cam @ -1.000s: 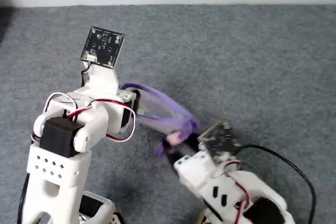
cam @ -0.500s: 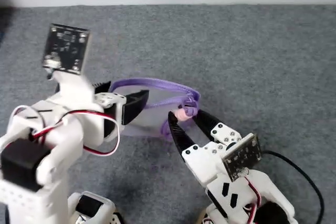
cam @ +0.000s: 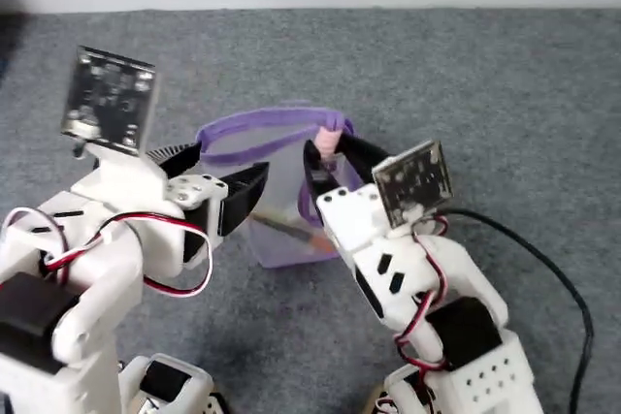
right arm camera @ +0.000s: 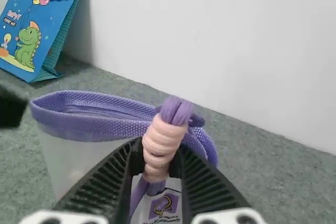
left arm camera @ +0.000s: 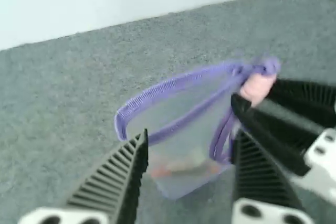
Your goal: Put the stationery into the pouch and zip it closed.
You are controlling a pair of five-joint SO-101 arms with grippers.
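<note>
Pouch (cam: 277,244): see-through body with faint lilac tint; purple woven trim along rim.
Zip pull (right arm camera: 160,142): pale pink coil under purple loop.
Stationery (left arm camera: 178,169) inside: orange-red streak, other colours too blurred to tell.
Left claw (left arm camera: 190,140): black ribbed fingers, white mounts.
Right claw (right arm camera: 157,153): same black ribs, white base.
Arms (cam: 107,259): white shells; wires (cam: 194,259) red, white, black.
Surface (cam: 505,104): mottled grey felt.
Wall (right arm camera: 236,40): plain white.
Gift bag (right arm camera: 39,24): blue, green dinosaur print, coloured balloons.

Grey felt table surface (cam: 505,94); white wall (right arm camera: 210,35) behind; blue dinosaur-print gift bag (right arm camera: 37,24) upright against wall.
</note>
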